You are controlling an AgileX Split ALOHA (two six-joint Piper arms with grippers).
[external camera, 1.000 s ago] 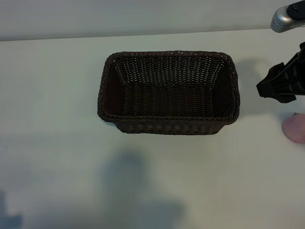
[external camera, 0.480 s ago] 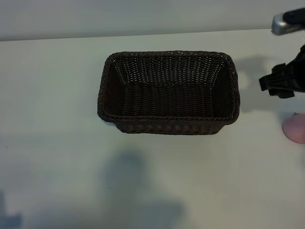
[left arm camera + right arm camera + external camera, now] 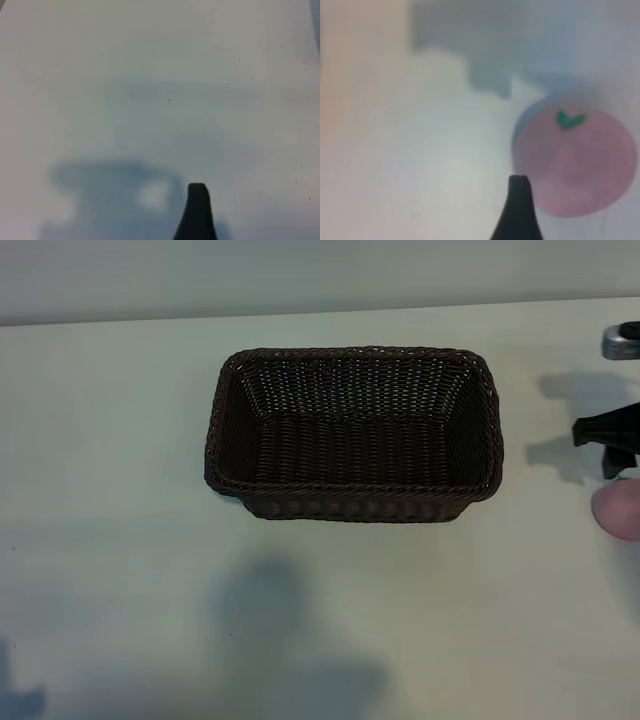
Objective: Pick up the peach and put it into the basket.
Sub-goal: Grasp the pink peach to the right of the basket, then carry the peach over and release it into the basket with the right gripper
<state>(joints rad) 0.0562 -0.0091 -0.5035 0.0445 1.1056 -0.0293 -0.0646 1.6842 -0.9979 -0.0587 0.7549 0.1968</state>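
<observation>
Pale table (image 3: 120, 440), bare apart from the gear; light wall strip along the far edge. The basket (image 3: 352, 435) sits mid-table, upright and empty, same spot as a second ago. The peach (image 3: 620, 510) lies on the table at the exterior view's right edge, well apart from the basket, partly cut off by the frame; it hasn't moved either. What changed: the right gripper (image 3: 610, 445) has come down and slid toward the right edge over the last second, from up beside the basket's end to just beside the peach on its far side, its shadow now tight under it. In the right wrist view the peach (image 3: 575, 160) fills the near field, green leaf mark up, with one dark fingertip (image 3: 519, 200) at its edge, not clearly touching. Only that one finger shows, so the frames alone don't give the spread; nothing is between the fingers and the claw reads as still spread wide, narrowing slightly. Peach not gripped, not lifted. Judgement: this is the final approach; the fingers probably still need to straddle the fruit before closing, and a smooth round peach could roll if nudged off-centre. The left gripper (image 3: 197, 210) is parked over bare table, spread, idle.
</observation>
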